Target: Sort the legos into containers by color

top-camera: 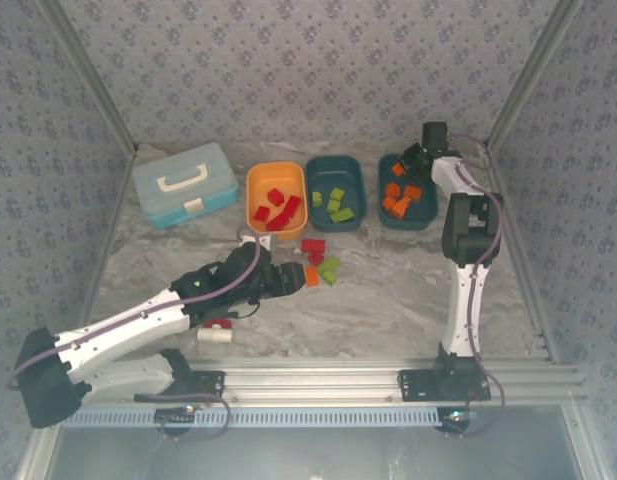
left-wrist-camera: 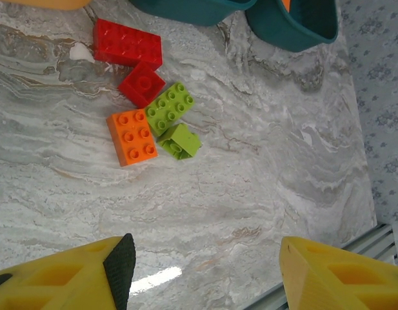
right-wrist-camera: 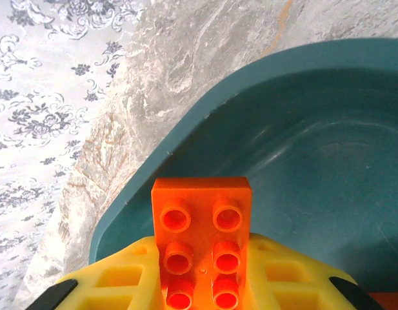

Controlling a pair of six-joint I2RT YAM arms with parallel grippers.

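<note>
The left claw [left-wrist-camera: 205, 265] is open, its fingers spread wide. Directly ahead of it on the table [left-wrist-camera: 263, 194] lies a cluster of loose legos [left-wrist-camera: 142, 84]: two red, one orange, two lime green. The right claw [right-wrist-camera: 202, 290] is closed on an orange brick [right-wrist-camera: 202, 219], with a teal tub [right-wrist-camera: 302, 161] directly beneath it.

The left arm [top-camera: 128, 325] and right arm [top-camera: 456, 310] were cased in white with black joints; purplish cables [top-camera: 476, 300] were strung along them; yellow fingers [left-wrist-camera: 334, 278] were tipped with black pads [left-wrist-camera: 120, 261].

Three tubs [top-camera: 263, 178], one blue case [top-camera: 184, 183], and five loose bricks [left-wrist-camera: 131, 137] outside them
</note>
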